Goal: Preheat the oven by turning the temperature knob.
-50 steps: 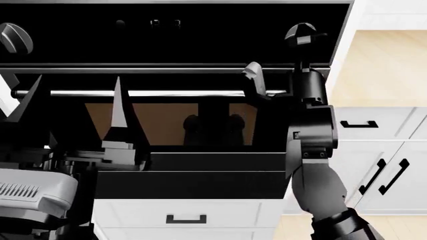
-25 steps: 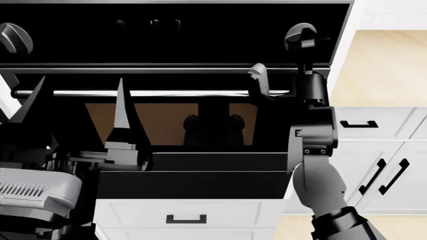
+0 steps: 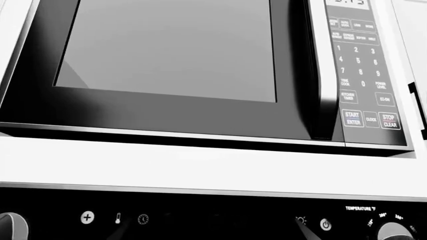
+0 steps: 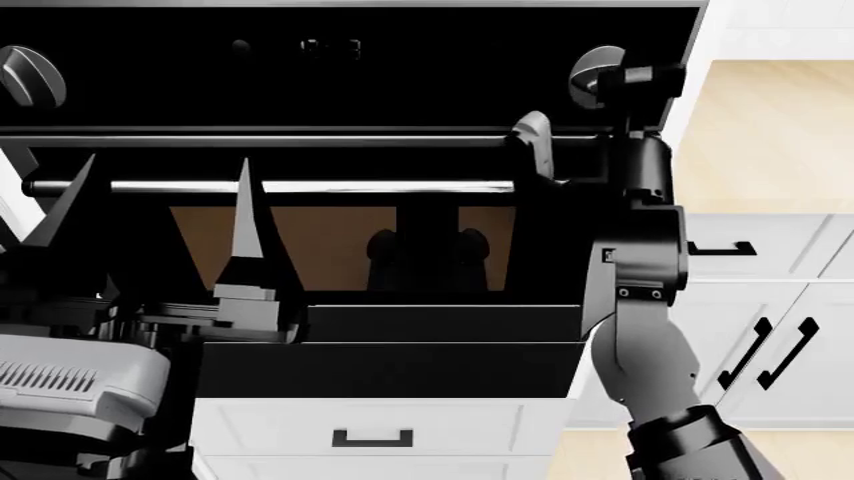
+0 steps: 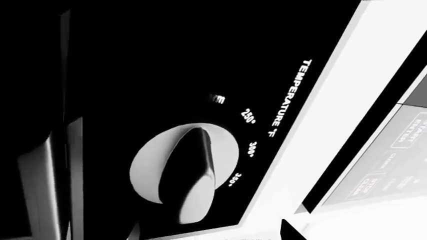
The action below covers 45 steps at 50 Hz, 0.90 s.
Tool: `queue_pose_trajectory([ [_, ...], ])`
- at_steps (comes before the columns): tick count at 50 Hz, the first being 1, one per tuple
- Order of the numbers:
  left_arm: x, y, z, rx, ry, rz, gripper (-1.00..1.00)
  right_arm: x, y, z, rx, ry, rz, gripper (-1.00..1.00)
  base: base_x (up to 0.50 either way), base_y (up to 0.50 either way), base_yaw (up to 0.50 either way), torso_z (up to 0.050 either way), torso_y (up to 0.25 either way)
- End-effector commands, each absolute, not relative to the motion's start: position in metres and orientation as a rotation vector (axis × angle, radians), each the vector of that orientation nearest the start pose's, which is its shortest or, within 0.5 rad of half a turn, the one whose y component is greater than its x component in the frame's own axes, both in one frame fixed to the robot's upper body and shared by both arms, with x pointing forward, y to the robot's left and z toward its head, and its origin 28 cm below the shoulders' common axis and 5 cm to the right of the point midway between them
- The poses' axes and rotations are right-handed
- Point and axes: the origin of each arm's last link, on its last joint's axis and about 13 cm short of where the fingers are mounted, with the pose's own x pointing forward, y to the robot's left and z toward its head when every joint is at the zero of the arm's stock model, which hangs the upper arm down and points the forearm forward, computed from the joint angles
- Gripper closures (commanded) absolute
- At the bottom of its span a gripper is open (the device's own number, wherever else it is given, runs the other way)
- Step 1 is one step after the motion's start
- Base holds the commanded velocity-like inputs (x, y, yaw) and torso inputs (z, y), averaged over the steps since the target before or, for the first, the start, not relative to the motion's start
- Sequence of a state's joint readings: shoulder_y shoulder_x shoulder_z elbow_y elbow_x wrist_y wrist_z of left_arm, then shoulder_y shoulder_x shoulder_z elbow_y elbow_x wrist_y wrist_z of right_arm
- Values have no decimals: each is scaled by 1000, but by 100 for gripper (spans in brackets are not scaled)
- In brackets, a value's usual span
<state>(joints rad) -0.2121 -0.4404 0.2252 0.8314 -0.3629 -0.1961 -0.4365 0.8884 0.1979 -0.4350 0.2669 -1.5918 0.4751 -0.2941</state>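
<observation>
The right pincer [image 4: 574, 120] is raised to the oven [image 4: 347, 90] control panel, evidently so that the temperature knob [image 4: 597, 72] can be reached; the knob is seen just above and beside one upper fingertip, with the other finger [image 4: 531, 140] standing apart lower down, so the jaws are parted and nothing is gripped. Whether the knob is already touched cannot be told. In the right wrist view the temperature knob [image 5: 185, 172] is shown close ahead of the pincer as a pale round disc with a raised bar ridge, ringed by degree marks under the word TEMPERATURE. The left pincer [image 4: 154, 200] is held low and well away from the knob, its pointed fingers spread and empty, seemingly parked. A microwave [image 3: 200, 70] is seen above the panel.
</observation>
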Motion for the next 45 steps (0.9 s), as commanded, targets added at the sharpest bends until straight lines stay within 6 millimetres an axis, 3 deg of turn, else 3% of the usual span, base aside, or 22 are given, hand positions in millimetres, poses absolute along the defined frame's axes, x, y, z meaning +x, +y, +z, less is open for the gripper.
queue_pose_trajectory([
  [1,188,207,196,-67,-688,-92,-100,347,-123,242,-1776,-110,-495,-100,0,0,0,0,0],
  [44,188,207,196,-65,-686,-91,-100,347,-118,236,-1794,-141,-426,-100,0,0,0,0,0],
  [45,188,207,195,-65,-685,-91,-100,347,-118,236,-1794,-143,-426,100,0,0,0,0,0],
])
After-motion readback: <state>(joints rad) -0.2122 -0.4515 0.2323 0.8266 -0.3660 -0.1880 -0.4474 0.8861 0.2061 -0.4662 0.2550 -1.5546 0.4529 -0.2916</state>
